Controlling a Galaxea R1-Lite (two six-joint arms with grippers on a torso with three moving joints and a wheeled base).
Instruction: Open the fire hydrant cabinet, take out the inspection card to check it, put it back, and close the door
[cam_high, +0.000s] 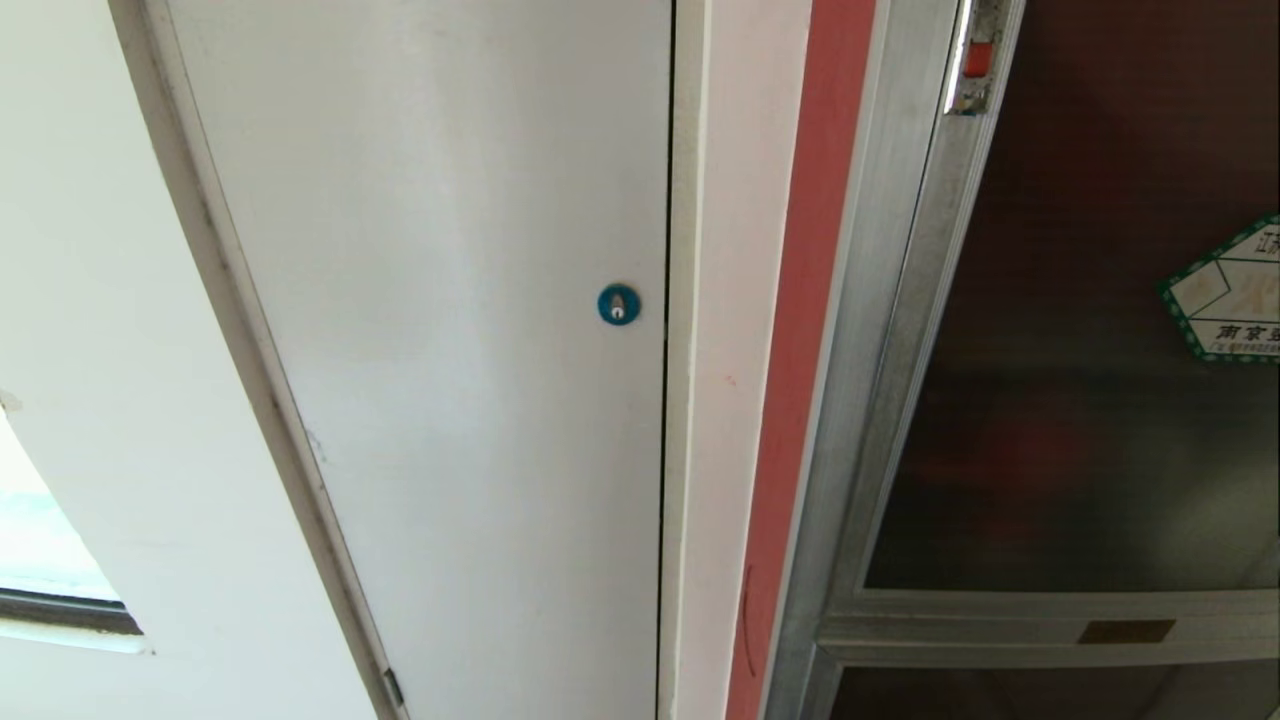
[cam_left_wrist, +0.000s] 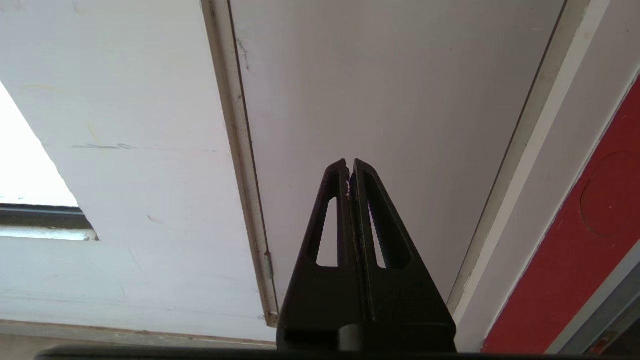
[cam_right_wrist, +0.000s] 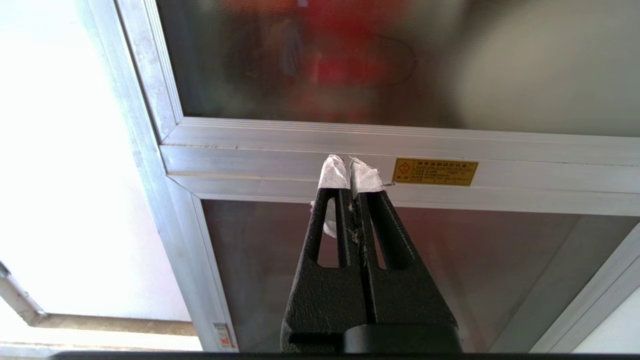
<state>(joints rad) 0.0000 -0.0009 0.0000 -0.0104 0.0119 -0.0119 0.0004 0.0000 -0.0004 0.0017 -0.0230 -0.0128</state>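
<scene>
Both my grippers, left gripper (cam_left_wrist: 350, 167) and right gripper (cam_right_wrist: 350, 167), are clenched empty; fire hydrant cabinet (cam_high: 880, 330) door (cam_high: 1080, 400) is closed beside a white door (cam_high: 450, 350).

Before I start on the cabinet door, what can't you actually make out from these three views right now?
- Inspection card: in no view; behind the door's dark glass, head and right wrist views show only red blurs.
- Hexagonal sticker: cut off by the head view's right edge.
- Red latch: upper part cut by the head view's top edge.
- Orange label plate: print too small, right wrist view.
- Left gripper and right gripper, both shut: outside the head view.
</scene>
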